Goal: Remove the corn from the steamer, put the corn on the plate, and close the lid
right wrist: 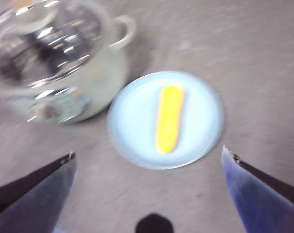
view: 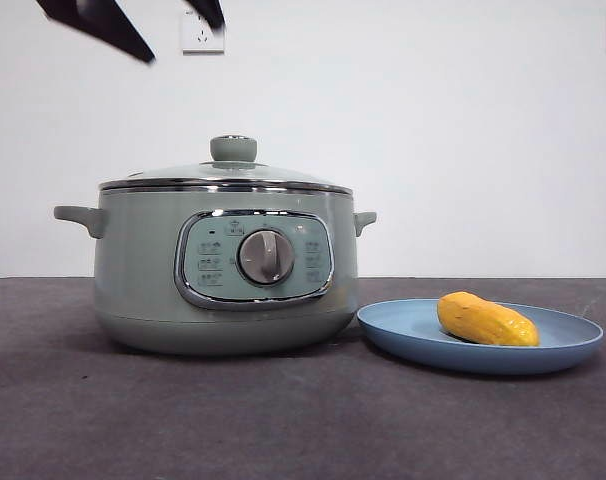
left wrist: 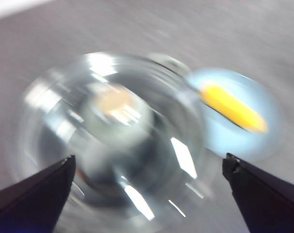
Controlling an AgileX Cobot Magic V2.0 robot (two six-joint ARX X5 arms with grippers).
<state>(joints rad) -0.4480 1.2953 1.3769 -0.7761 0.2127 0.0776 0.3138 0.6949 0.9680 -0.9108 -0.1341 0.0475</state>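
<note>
The pale-green steamer (view: 223,280) stands on the dark table with its glass lid (view: 228,175) seated on the rim, knob up. Right of it, the yellow corn (view: 486,320) lies on the light-blue plate (view: 413,335). My left gripper (left wrist: 148,160) hovers open high above the lid (left wrist: 113,131), holding nothing; this view is blurred, and the corn (left wrist: 233,108) shows off to one side. My right gripper (right wrist: 148,151) hangs open and empty above the plate (right wrist: 132,126) and the corn (right wrist: 169,118), with the steamer (right wrist: 64,63) beside them.
Black arm tips (view: 98,25) show at the top left of the front view, above the steamer. A white wall with a socket (view: 202,38) stands behind the table. Bare dark tabletop (view: 283,420) lies in front of the pot and plate.
</note>
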